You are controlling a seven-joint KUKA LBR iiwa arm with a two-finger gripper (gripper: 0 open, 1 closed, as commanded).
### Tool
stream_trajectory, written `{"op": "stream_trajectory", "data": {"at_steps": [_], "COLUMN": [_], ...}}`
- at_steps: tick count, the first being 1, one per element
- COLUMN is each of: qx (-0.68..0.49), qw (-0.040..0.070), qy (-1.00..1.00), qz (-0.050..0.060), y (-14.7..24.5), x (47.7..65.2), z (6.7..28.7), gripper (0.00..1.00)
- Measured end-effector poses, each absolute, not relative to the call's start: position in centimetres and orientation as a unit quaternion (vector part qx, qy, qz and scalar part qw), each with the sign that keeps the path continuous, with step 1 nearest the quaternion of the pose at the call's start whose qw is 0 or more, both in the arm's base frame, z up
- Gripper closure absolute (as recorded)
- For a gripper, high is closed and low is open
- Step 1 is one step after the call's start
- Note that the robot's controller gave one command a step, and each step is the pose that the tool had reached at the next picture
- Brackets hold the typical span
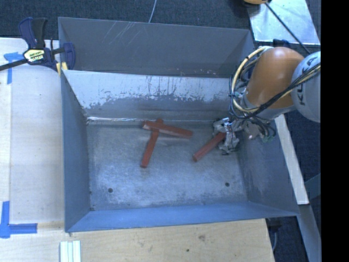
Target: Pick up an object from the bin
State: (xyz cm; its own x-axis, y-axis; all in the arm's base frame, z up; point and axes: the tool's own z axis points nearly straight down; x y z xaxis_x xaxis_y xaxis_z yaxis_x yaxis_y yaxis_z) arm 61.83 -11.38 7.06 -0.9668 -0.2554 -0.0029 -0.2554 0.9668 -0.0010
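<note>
Spreading out left of and below the gripper [226, 138]: grey metal bin [163, 53], floor mostly bare. Hanging just up and right of the gripper, over the bin's right wall: orange wrist cover [270, 81], cables looping round it. Lying well off to the gripper's left: crossed pair of reddish-brown sticks [156, 127], one running sideways, the other slanting down-left across it, hard telling which on top. Lying right at the gripper and slanting away down-left from it: lone reddish-brown stick [208, 148], upper end meeting the tool, lower end resting on the floor.

Looking like the grasp step, judging by all that: sitting low near the floor, right on the lone stick's upper end, not lifting anything yet as far as visible. Seeming to be touching that stick, but not managing to tell how far open, or whether actually clamping anything, too much clutter down there.

Next move probably calling for getting a firm pinch across that upper end, then pulling straight up. Also worth watching for the far end swinging down, being grabbed so off-centre, and keeping clear of the right wall close beside the gripper.
</note>
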Motion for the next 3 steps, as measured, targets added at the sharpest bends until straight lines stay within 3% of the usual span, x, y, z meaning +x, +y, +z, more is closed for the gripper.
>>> {"op": "stream_trajectory", "data": {"at_steps": [1,2,3], "qx": [-0.146,-0.146,-0.151], "qw": [0.002,0.002,0.006], "qy": [0.989,0.989,0.989], "qz": [-0.001,0.0,-0.002], "y": [-14.1,-14.1,-12.4], "x": [58.7,58.7,56.7], "z": [19.5,19.4,15.6], "gripper": [1.0,0.0,0.0]}}
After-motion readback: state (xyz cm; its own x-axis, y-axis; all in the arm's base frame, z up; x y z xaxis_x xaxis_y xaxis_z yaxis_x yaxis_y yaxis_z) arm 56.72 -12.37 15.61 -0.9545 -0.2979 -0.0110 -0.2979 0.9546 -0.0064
